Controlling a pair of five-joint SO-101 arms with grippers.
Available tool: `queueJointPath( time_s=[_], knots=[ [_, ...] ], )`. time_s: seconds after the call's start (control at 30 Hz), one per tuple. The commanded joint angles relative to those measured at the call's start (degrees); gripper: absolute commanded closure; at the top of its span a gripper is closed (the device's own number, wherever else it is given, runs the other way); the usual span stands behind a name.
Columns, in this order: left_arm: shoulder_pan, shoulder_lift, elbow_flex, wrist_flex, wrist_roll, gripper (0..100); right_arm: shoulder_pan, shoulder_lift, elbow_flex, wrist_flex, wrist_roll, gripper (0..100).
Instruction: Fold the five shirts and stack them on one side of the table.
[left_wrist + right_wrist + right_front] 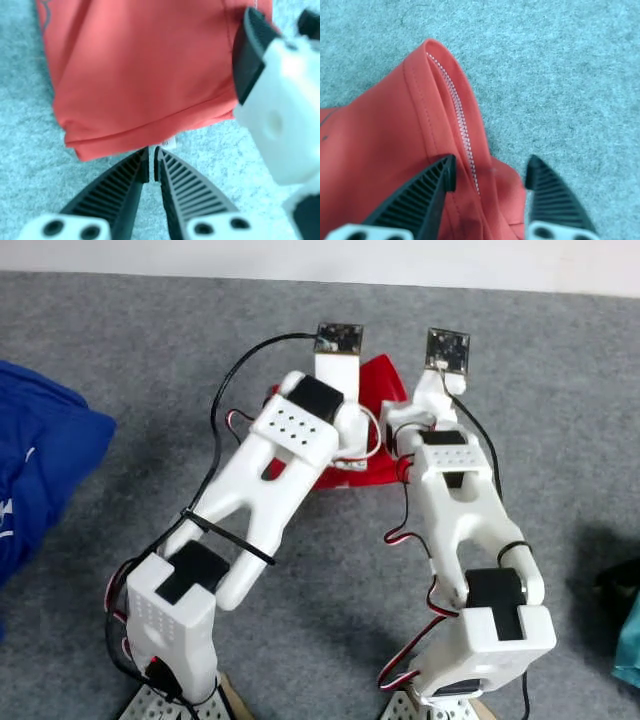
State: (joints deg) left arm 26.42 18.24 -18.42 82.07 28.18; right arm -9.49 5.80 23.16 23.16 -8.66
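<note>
At mid-table, the left gripper [151, 155], jaws pressed together, meets the hem of the red shirt [140, 70]; the right gripper [491, 169] spreads over its stitched edge, grey table [560, 60] beyond.

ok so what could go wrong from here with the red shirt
1. The left tool is closed right at the hem of the red shirt, so it may hold little or no cloth and slip on lifting.
2. The right tool is open astride a folded-over edge; closing could catch only one layer and undo the fold.
3. The two tools sit close together and might collide.
</note>
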Motion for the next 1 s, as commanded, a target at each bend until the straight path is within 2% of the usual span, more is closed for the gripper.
queueJointPath(
  time_s=[0.0, 0.33, 0.7, 0.77, 0.97],
  knots=[
    [-0.4, -3.3, 0.57, 0.09, -0.53, 95, 0.04, -0.48, -3.3, 0.4, 1.93, 74.1],
    [-5.05, -3.3, 0.48, 0.0, -0.53, 95, -3.82, 4.53, -1.98, 2.95, 2.37, 74.1],
    [-7.08, -2.77, 0.92, -2.37, -0.53, 95, -2.33, 5.93, -2.07, 7.34, 2.29, 74.4],
    [-7.08, -2.77, 0.92, -2.37, -0.53, 95, -2.33, 5.93, -2.07, 8.04, 2.29, 78.1],
    [-10.59, -2.68, 0.92, -4.48, -0.18, 95, -2.33, 5.93, -3.03, 8.22, 3.69, 97.8]
  ],
)
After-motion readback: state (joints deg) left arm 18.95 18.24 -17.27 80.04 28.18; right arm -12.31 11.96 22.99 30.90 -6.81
